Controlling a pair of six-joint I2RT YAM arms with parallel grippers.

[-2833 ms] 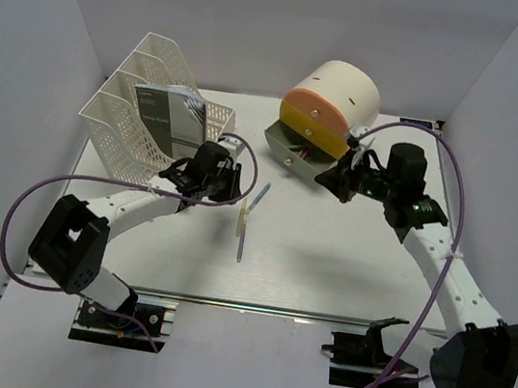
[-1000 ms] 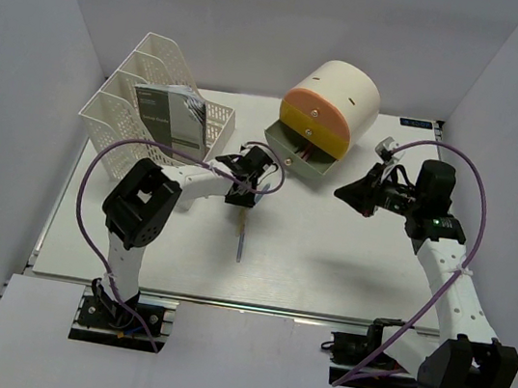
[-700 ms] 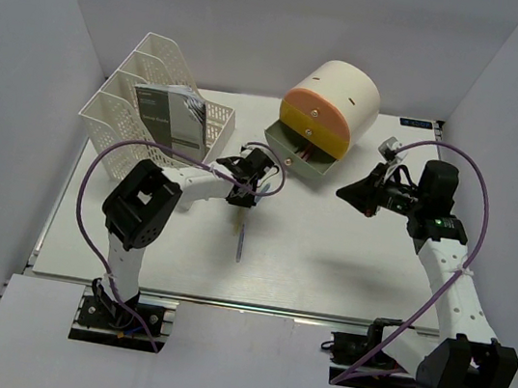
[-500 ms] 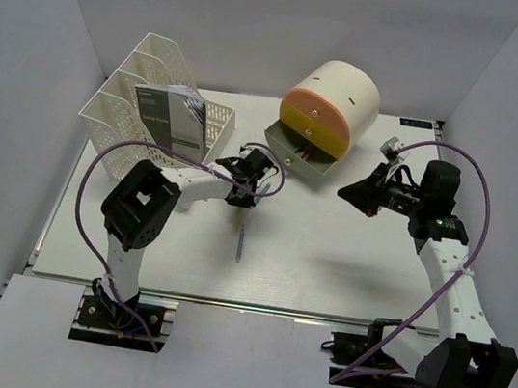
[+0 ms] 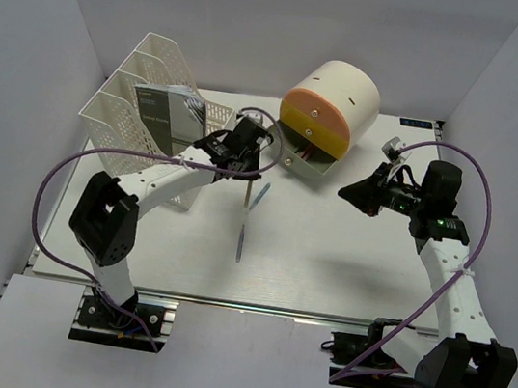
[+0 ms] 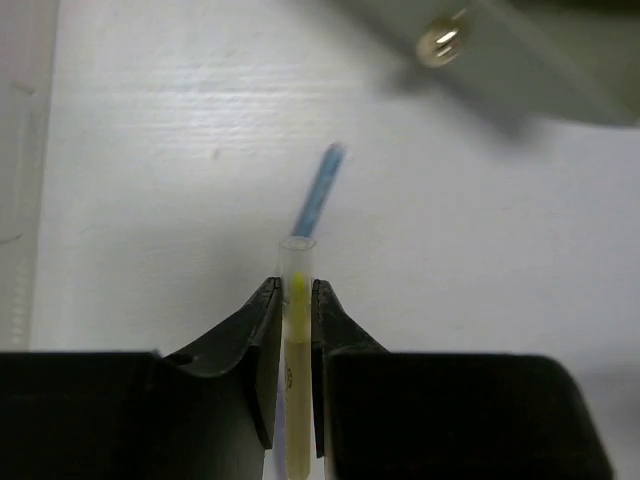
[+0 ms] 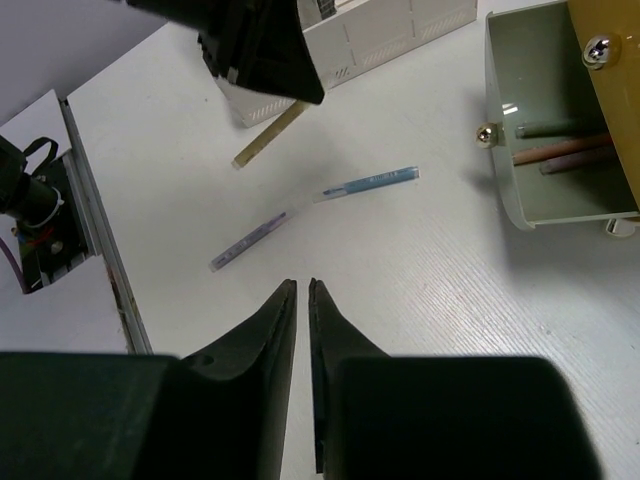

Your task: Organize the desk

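Now the left gripper [image 6: 296,292] has clamped narrowly on the yellow pen [image 7: 267,135] and lifted it off the desk [image 5: 346,266], rising toward the back edge. A second ago it was still low over the desk's middle. The blue pen [image 7: 370,183] and purple pen [image 7: 245,245] remain there. The right gripper [image 7: 302,290] hovers nearly closed on nothing. The open drawer [image 7: 505,150] at the back looks like the likely destination.

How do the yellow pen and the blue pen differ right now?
The yellow pen is clamped in the left gripper, while the blue pen lies loose on the desk. The yellow pen angles down out of the jaws, whereas the blue pen lies flat. Both are slim pens in front of the open drawer.
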